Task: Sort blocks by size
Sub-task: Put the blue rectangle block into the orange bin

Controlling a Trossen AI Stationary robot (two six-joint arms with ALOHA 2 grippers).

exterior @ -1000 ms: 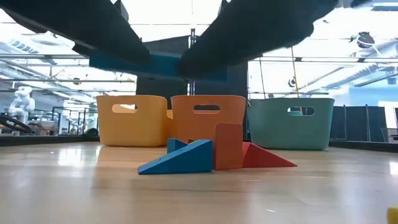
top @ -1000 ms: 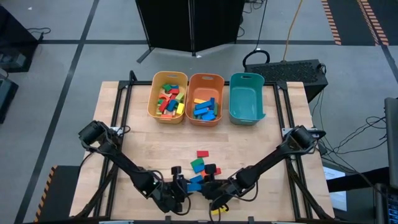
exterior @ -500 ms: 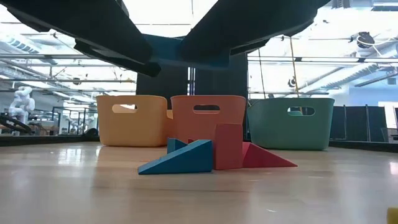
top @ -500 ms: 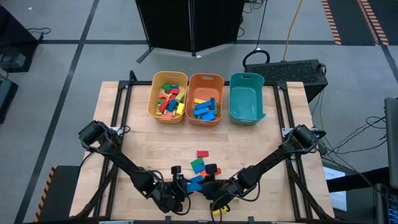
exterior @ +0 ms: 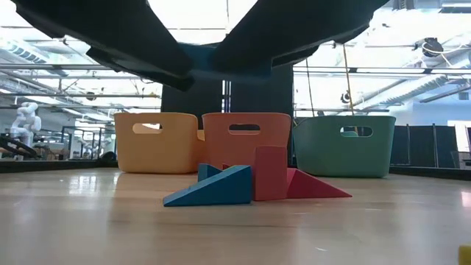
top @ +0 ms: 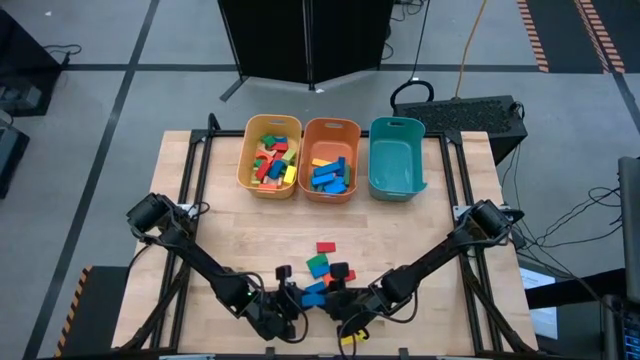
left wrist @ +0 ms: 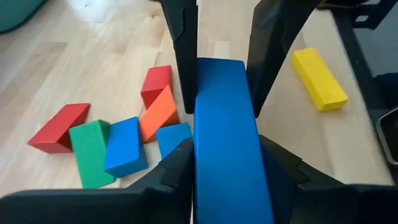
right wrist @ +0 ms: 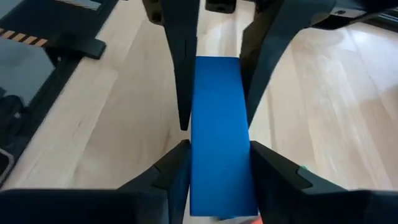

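Wooden table [top: 220, 200] first: three bins sit in a row at its 12 o'clock edge, the yellow bin [top: 248, 150] and orange bin [top: 305, 160] already holding blocks, the teal bin [top: 395, 165] with none to be seen. At 6 o'clock the left gripper [top: 296, 296] and right gripper [top: 332, 298] meet nose to nose, and both pairs of fingers press narrowly on the long sides of one blue bar [left wrist: 227, 137], each at its own end, off the table. It looks light, stiff and smooth-painted, so a flat squeeze across the narrow width should hold; gripped near one end it could pivot. Loose blocks [top: 322, 262] lie just toward 12 o'clock, and a yellow block [left wrist: 319, 78] rests by itself.
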